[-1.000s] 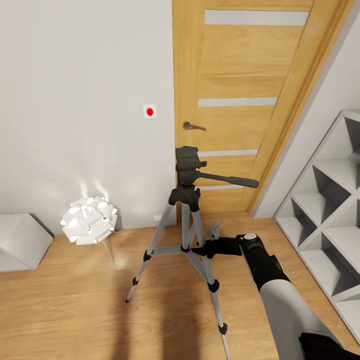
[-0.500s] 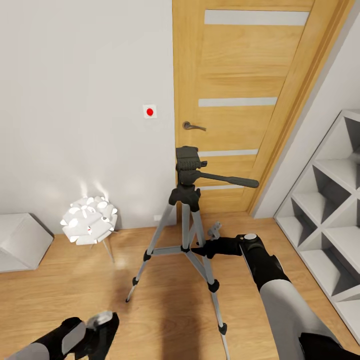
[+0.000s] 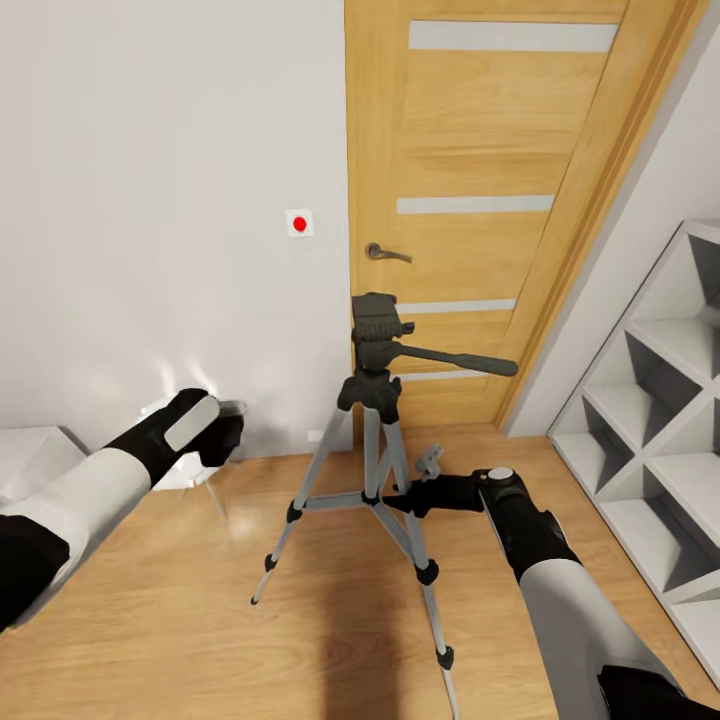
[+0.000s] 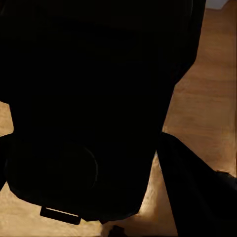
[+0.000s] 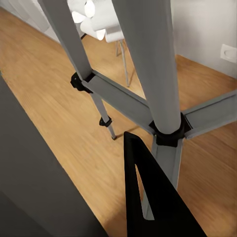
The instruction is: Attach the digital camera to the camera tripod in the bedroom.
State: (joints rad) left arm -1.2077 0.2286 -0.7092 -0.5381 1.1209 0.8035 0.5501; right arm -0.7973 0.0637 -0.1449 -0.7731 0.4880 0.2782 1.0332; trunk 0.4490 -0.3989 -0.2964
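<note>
Digital camera (image 4: 84, 98) fills left gripper (image 3: 215, 430), details lost in black.

Right up against the lens sits a big black boxy shape (image 4: 84, 98), so dark that its surface gives away almost nothing beyond a faint rounded outline low on it and a thin pale strip at its lower edge. Beside it a second dark piece (image 4: 197, 192) slants across one corner. Light wood floor (image 4: 207, 94) shows past their edges.
</note>
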